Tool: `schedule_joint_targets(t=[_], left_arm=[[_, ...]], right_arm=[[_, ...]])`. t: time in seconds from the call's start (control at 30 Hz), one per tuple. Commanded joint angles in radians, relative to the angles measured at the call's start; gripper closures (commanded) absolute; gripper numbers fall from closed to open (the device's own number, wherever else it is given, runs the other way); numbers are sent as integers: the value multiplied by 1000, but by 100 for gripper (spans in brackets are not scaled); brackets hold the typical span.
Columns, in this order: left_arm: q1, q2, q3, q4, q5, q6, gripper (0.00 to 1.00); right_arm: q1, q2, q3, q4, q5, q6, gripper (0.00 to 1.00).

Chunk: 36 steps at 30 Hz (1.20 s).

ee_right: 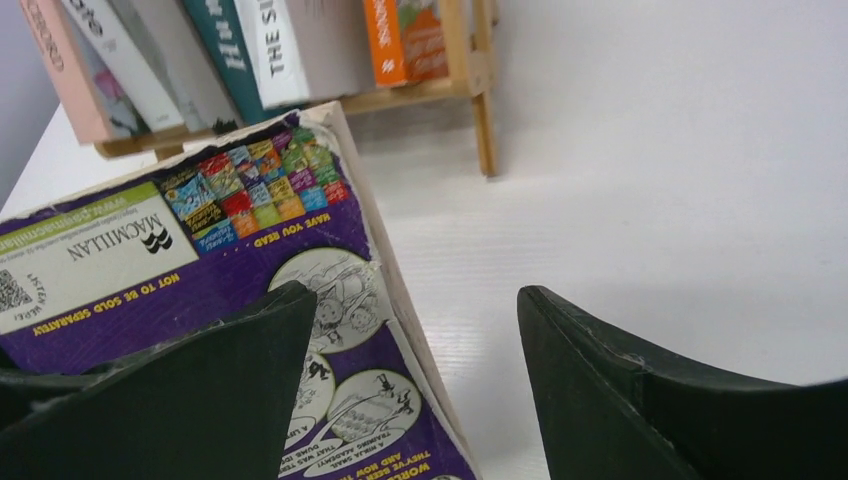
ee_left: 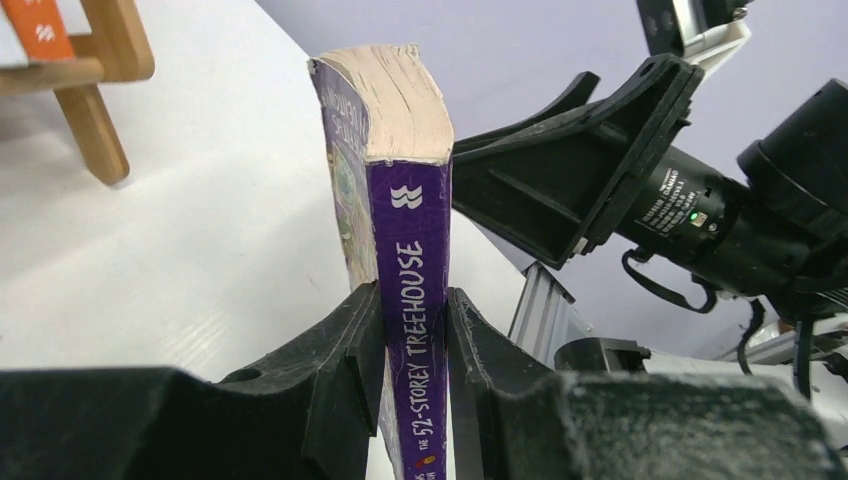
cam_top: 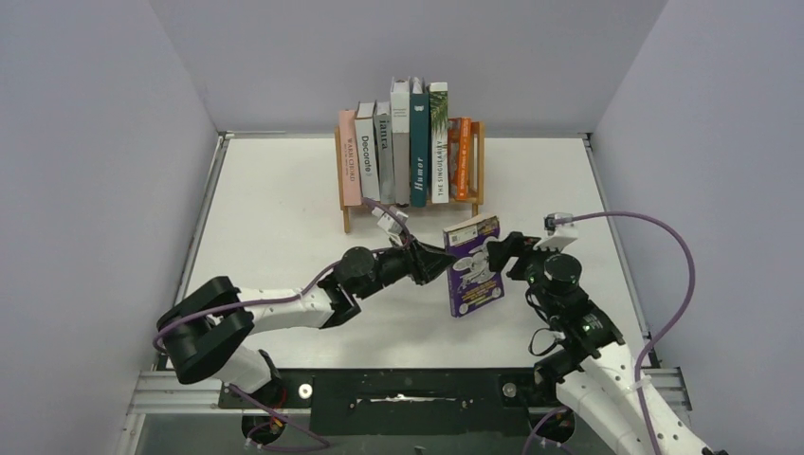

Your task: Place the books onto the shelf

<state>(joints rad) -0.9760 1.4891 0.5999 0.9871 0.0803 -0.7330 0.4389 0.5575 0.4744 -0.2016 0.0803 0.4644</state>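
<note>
- Presently the tabletop (cam_top: 284, 218) carries the shelf (cam_top: 479, 166) at its far edge, and a row of books (cam_top: 408, 142) is stood upright in it, spines toward the arms.
- One purple book (cam_top: 474, 267) is held outside the shelf, near the tabletop's middle and between the two arms. Its long axis runs roughly up and down, head toward the tabletop, back cover turned toward the right arm.
- Its spine is pinched by the left end effector (cam_top: 438, 261), jaws closed narrowly on it.
- Nothing is held by the right end effector (cam_top: 501, 252), which is spread wide just beside the cover.
- To be done well, the book should be turned upright, spine outward. It should then be slid into the narrow gap judged to lie by the orange paperback (cam_top: 462, 156).
</note>
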Motion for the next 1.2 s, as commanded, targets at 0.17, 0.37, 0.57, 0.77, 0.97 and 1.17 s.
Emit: schedule_joint_targets(t=[0.17,0.37,0.57,0.77,0.97,1.17], left_arm=[[-45,-112,231,-243,-167,200,100],[-68,-84,384,-369,-298,294,100],[-86,-1,605,-459,-436,402,100],[-103,108,826,-537,-573,527,100],[-105,215,1008,-597,-691,621,100],[-109,304,1114,-507,-824,789,100]], right_arm=[[-7,-154,145,-215,356,35,23],[-8,-190,154,-290,444,81,23],[-6,-180,139,-288,433,89,23],[-2,-178,127,-275,423,84,23],[-2,-139,127,-256,394,65,23],[-1,-126,106,-235,373,64,22]])
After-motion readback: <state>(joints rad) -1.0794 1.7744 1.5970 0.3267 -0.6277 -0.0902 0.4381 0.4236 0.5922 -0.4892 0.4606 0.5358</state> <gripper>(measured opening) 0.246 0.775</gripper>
